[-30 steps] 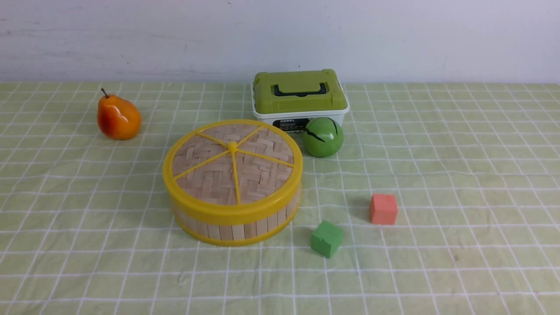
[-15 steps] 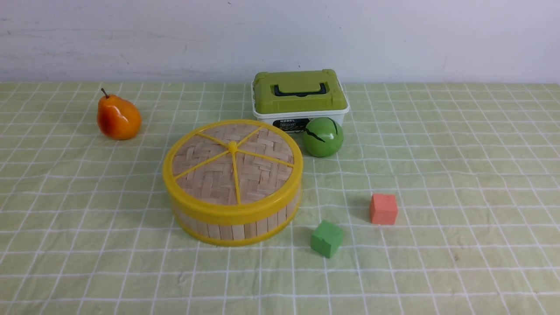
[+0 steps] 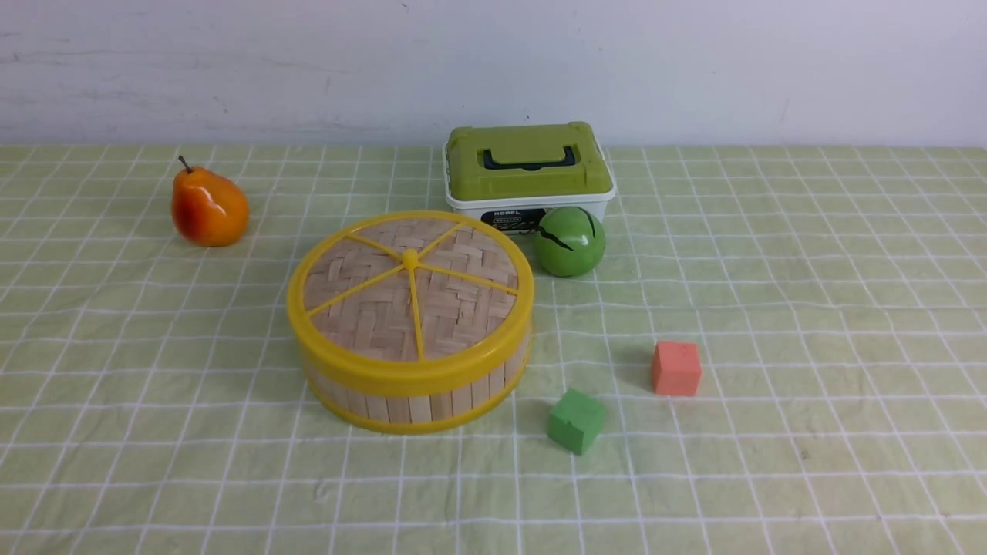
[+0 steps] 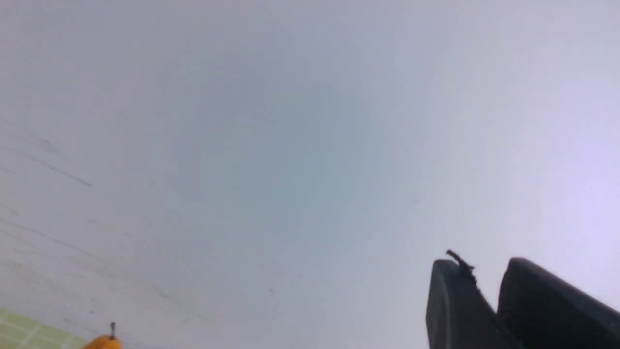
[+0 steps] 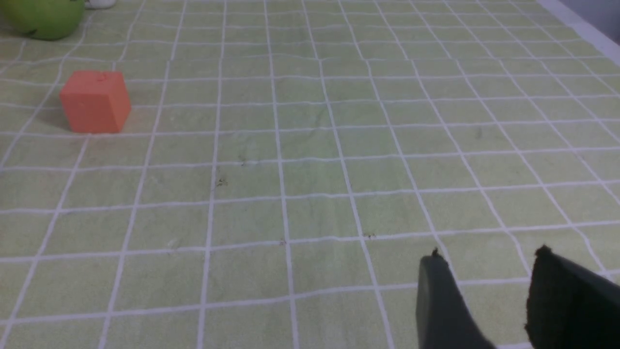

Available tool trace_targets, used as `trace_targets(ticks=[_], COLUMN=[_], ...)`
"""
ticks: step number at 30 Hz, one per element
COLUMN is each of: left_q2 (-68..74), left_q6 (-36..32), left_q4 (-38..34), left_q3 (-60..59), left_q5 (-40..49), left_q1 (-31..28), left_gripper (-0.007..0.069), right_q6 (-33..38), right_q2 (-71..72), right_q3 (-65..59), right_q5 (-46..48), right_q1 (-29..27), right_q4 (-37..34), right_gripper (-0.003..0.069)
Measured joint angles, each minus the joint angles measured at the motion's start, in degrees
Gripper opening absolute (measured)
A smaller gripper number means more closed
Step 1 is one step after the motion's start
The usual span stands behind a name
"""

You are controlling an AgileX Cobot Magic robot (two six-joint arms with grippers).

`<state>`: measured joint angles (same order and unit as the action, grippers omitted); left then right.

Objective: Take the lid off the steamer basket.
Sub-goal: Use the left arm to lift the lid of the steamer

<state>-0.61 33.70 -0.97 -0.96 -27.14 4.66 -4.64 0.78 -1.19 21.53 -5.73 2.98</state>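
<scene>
Steamer basket (image 3: 409,405): covered by lid (image 3: 370,308), contents hidden. Green-lidded box (image 3: 524,162) is kept shut at one o'clock. Left gripper (image 4: 489,271), right gripper (image 5: 487,257): parted.

front: looked forward and slightly down from the robot's side, wide, steamer basket (image 3: 416,401) near mid-frame.
left wrist: aimed high at wall (image 4: 290,145).
right wrist: low, close over tablecloth (image 5: 339,145).
overlap: front/right shared red cube (image 5: 95,102), green ball (image 5: 43,19); front/left shared pear (image 4: 104,343).

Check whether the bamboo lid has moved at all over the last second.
No. The lid sits on the steamer basket just as before, its rim the same gap from the green ball in the front view.
</scene>
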Motion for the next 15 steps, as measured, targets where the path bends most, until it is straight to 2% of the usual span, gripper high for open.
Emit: trace_targets(ticks=[2,5,6,11,15], left_q2=[0.0,0.2,1.02,12.45,21.51], left_q6=[2.13,4.9,5.11,5.29,5.29], left_q4=[0.97,6.86,8.4,14.6,17.48], left_q3=[2.26,12.68,16.01,35.12,40.68], left_q5=[2.23,13.06,16.97,33.77,36.8], left_q1=[0.0,0.04,0.04,0.04,0.04], left_gripper=[0.0105,0.0,-0.0013,-0.0013,-0.0013], right_q6=[0.0,0.0,0.0,0.0,0.0], right_q2=[0.0,0.0,0.0,0.0,0.0], right_q3=[0.0,0.0,0.0,0.0,0.0], right_q5=[0.0,0.0,0.0,0.0,0.0], right_q1=[0.0,0.0,0.0,0.0,0.0], right_q4=[0.0,0.0,0.0,0.0,0.0], right_gripper=[0.0241,0.0241,0.0241,0.0241,0.0241])
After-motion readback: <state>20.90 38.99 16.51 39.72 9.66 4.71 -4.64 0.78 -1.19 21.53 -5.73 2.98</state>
